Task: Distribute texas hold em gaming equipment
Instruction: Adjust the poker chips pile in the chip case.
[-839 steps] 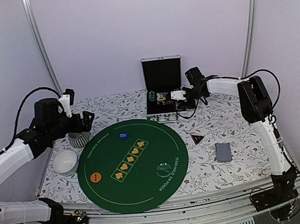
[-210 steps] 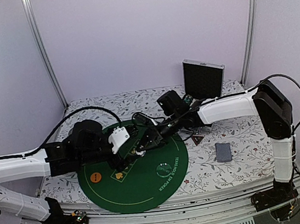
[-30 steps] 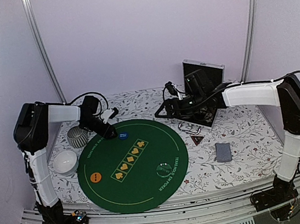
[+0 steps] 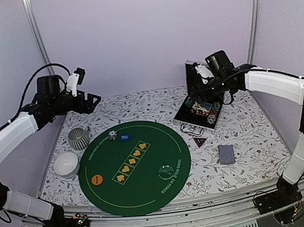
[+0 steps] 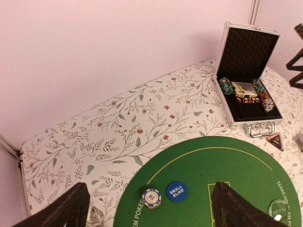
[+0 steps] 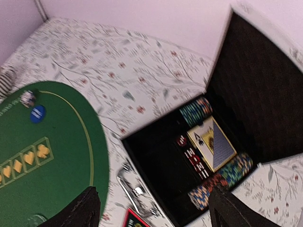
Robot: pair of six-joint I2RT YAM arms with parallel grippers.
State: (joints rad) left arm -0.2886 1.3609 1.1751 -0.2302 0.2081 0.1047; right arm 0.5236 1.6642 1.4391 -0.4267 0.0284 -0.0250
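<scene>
1. My left gripper point(image 4: 91, 102) is up and back off the mat point(image 4: 148, 172). A second ago it was down at the mat's far-left rim.
2. Its fingers point(image 5: 66, 210) stand wide apart with nothing between them, so it has let go.
3. It leaves a chip stack point(image 5: 151, 197) standing on the mat straight below it, just beside the blue disc point(image 5: 177, 191) (I cannot tell whether they touch). I count that as one stack delivered.
4. My right gripper point(image 4: 192, 88) has lifted too. A second ago it sat low by the case's left side, and now it hovers over the open case point(image 6: 156, 161) with its jaws spread and empty.
5. Right under it the case holds rows of chips point(image 6: 222, 177) with cards point(image 6: 213, 144) lying between them, so most of the stock is not yet dealt out.
6. Below that gripper and back toward its base, the deck point(image 4: 226, 153) and the triangle point(image 4: 200, 141) lie on the cloth, off the mat.
7. The orange disc point(image 4: 97, 180) and the whitish disc point(image 4: 166, 171) sit on the mat's near side, well apart from both grippers.
8. My judgement is that we are early in the task. Both tools are free, and the right one is best placed to drop into the case for the next stack (the rows look tight, so the pinch may drag neighbouring chips).
</scene>
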